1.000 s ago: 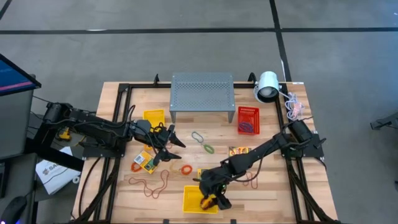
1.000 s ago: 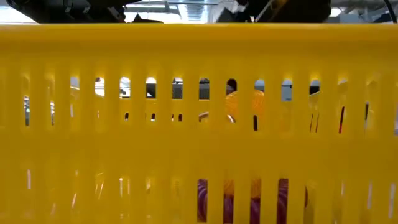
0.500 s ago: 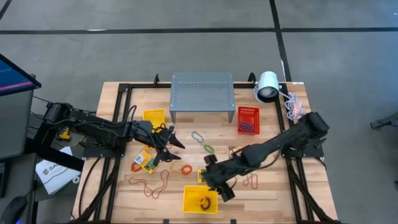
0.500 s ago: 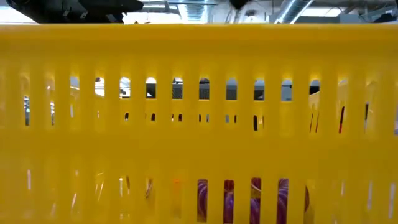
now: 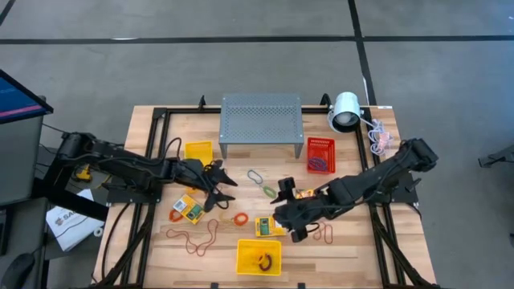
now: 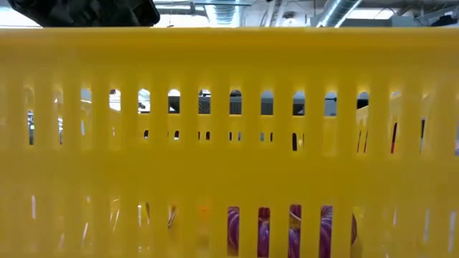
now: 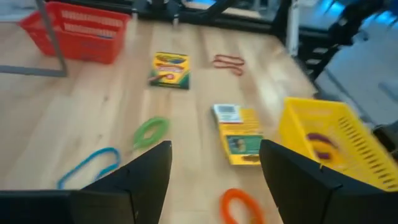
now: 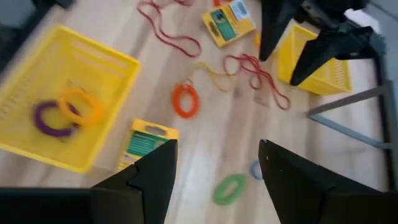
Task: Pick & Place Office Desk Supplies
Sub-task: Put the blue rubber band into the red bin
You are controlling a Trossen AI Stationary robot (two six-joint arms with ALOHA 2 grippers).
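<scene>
Both grippers hang open over the table's middle and hold nothing. My left gripper (image 5: 225,193) (image 7: 214,180) points right, above an orange band (image 5: 239,218). My right gripper (image 5: 283,215) (image 8: 214,180) hovers over a crayon box (image 5: 269,227) (image 8: 146,140) lying flat just beyond the front yellow basket (image 5: 259,257) (image 8: 37,74). A purple band (image 8: 53,121) and an orange band (image 8: 84,106) lie in that basket. Two more crayon boxes (image 5: 189,209) (image 5: 307,194) lie flat. A green band (image 5: 270,192), a blue band (image 7: 87,167) and a long red-brown loop (image 5: 197,238) lie loose on the wood.
A grey perforated stand (image 5: 261,120) and a white lamp (image 5: 345,111) stand at the far edge. A red basket (image 5: 320,155) and a second yellow basket (image 5: 199,151) sit beside the stand. The front basket's wall (image 6: 229,143) fills the low view.
My right gripper has risen out of the front yellow basket and drawn back toward the far edge, tipping up as it went; an orange band now lies in the basket. It now hangs over the crayon box beyond the basket.
</scene>
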